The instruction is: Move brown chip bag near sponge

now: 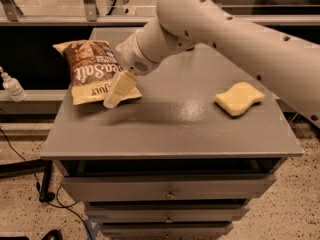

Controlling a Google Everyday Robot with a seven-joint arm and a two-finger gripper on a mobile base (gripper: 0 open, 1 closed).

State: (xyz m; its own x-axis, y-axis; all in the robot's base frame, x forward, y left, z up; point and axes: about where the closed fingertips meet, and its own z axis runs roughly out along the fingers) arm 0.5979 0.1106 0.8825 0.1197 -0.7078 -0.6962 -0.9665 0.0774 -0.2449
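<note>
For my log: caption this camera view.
Gripper at the brown chip bag's near corner; sponge lies well apart on the cabinet top.

The gripper (114, 93) hangs over the lower right corner of the brown chip bag (90, 66), on the left of the grey cabinet top (170, 129). A wide bare stretch of that top runs from the bag to the sponge (239, 98), well apart on the right. The robot arm (235, 34) slants above the rear half, leaving the front strip open.
</note>
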